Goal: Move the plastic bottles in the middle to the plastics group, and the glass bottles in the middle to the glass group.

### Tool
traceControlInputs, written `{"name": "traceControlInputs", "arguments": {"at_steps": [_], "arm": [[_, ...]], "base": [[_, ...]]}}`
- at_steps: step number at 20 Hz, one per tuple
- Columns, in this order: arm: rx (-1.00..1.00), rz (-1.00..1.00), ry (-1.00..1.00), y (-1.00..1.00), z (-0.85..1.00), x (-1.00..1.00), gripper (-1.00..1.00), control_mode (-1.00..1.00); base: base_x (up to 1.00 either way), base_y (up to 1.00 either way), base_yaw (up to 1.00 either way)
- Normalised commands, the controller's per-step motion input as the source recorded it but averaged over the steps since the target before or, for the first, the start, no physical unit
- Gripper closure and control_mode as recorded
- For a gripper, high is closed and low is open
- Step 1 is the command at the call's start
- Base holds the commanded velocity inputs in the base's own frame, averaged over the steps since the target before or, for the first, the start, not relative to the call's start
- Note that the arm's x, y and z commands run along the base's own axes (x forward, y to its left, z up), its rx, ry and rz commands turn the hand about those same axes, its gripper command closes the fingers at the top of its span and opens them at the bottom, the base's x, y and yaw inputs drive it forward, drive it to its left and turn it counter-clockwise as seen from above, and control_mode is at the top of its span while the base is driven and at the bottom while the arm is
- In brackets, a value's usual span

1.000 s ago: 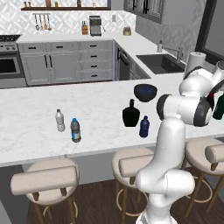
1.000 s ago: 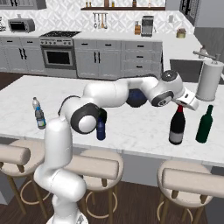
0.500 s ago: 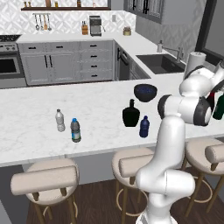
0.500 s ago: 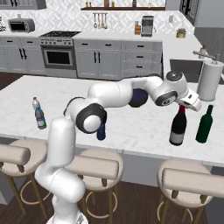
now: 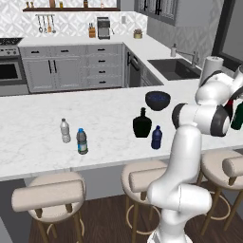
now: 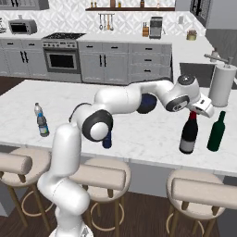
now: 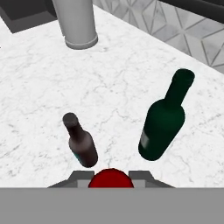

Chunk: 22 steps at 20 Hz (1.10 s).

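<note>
Standing on the counter (image 6: 152, 139), the wine bottle (image 6: 188, 134) sits beside the green bottle (image 6: 216, 132) and the slim brown bottle (image 7: 81, 142); my gripper (image 6: 200, 106) is at its red top, grip unclear.

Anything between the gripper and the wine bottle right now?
Nothing visible. The gripper sits right at the wine bottle; in the hand view its red top lies between the fingertips. The green bottle and the brown bottle stand beside it, apart.
</note>
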Motion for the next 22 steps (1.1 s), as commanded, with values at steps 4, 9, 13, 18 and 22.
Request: {"name": "traceControlInputs", "arguments": {"at_steps": [4, 9, 13, 18, 22], "arm": [[0.0, 0.0, 0.0, 0.0, 0.0, 0.0, -1.0, -1.0], [0.0, 0.0, 0.0, 0.0, 0.0, -0.02, -1.0, -1.0], [0.0, 0.0, -0.06, 0.17, 0.25, -0.34, -1.0, -1.0], [-0.05, 0.03, -0.06, 0.86, 0.32, -0.3, -1.0, -1.0], [-0.07, 0.1, 0.0, 1.0, 0.17, -0.31, -1.0, -1.0]], "base": [[0.0, 0.0, 0.0], [0.0, 0.0, 0.0], [0.0, 0.0, 0.0], [0.0, 0.0, 0.0], [0.0, 0.0, 0.0]]}}
